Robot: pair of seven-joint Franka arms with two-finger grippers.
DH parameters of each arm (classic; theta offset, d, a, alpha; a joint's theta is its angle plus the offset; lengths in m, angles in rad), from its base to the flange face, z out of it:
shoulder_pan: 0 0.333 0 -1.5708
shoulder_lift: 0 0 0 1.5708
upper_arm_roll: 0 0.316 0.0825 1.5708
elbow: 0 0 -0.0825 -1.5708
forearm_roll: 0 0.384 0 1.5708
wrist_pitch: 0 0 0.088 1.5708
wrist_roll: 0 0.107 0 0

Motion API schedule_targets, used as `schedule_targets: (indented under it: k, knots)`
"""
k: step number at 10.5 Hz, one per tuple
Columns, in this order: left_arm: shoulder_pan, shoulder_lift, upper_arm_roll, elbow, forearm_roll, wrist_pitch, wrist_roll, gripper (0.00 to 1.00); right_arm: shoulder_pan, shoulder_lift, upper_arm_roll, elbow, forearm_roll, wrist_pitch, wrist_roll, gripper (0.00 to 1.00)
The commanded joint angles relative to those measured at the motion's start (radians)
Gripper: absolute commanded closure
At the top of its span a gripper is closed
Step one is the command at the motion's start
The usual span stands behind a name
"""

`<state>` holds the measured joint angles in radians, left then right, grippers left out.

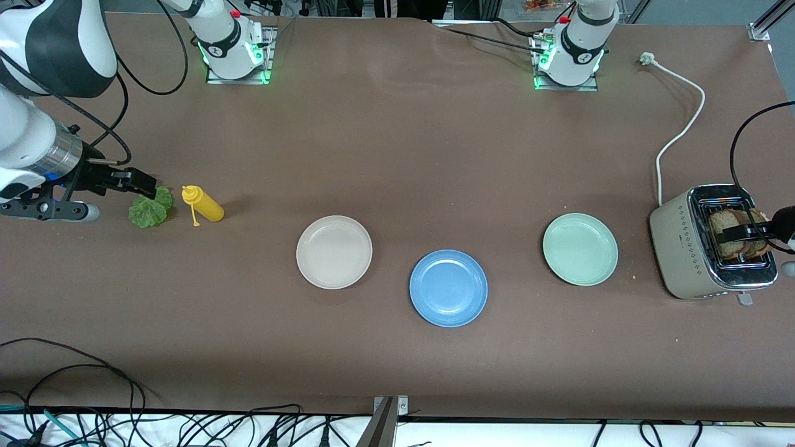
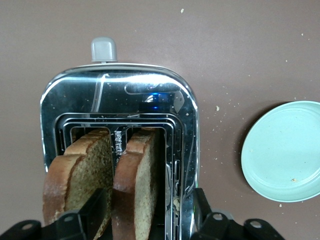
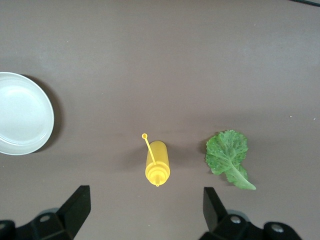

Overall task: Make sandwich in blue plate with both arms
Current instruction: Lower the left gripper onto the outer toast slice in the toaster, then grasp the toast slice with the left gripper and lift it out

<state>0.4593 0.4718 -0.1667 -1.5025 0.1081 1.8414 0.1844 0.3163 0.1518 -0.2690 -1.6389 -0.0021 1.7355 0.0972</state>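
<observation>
Left wrist view: two bread slices [image 2: 107, 185], light, stiff, crumbly, best pinched by the top crust, stand in the toaster [image 2: 120, 107] at lower left; left gripper [image 2: 145, 212] spread wide about one slice. Lettuce leaf [image 1: 151, 207], limp and fragile, lies mid-left under the wide-open right gripper [image 1: 133, 183]. Blue plate [image 1: 448, 288], lower centre, bare. Brown table [image 1: 397, 136]; cables below.
</observation>
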Motion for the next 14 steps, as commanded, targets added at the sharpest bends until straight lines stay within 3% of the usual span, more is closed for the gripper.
schedule_targets:
  k: [1, 4, 5, 7, 9, 12, 14]
  knots:
    - [-0.001, 0.036, 0.0, 0.031, 0.045, -0.007, 0.006, 0.24, -0.005, 0.011, 0.001, 0.027, 0.017, -0.019, 0.006, 0.0]
    - [0.013, 0.039, 0.001, 0.03, 0.033, -0.007, 0.017, 0.25, -0.005, 0.011, 0.001, 0.027, 0.017, -0.019, 0.006, 0.0]
    - [0.012, 0.042, 0.001, 0.031, 0.035, -0.007, 0.01, 0.32, -0.005, 0.011, 0.001, 0.027, 0.017, -0.019, 0.006, 0.0]
    - [0.007, 0.041, 0.0, 0.031, 0.045, -0.008, 0.004, 0.57, -0.005, 0.009, 0.001, 0.027, 0.017, -0.019, 0.006, 0.0]
    - [0.009, 0.041, 0.0, 0.031, 0.044, -0.008, 0.018, 0.95, -0.005, 0.009, 0.001, 0.027, 0.017, -0.019, 0.006, 0.0]
    - [0.006, 0.037, 0.0, 0.053, 0.047, -0.01, 0.01, 0.99, -0.005, 0.011, 0.001, 0.027, 0.017, -0.017, 0.006, 0.0]
    - [0.006, 0.031, -0.002, 0.073, 0.048, -0.019, 0.007, 0.94, -0.005, 0.011, 0.001, 0.027, 0.017, -0.019, 0.006, 0.0]
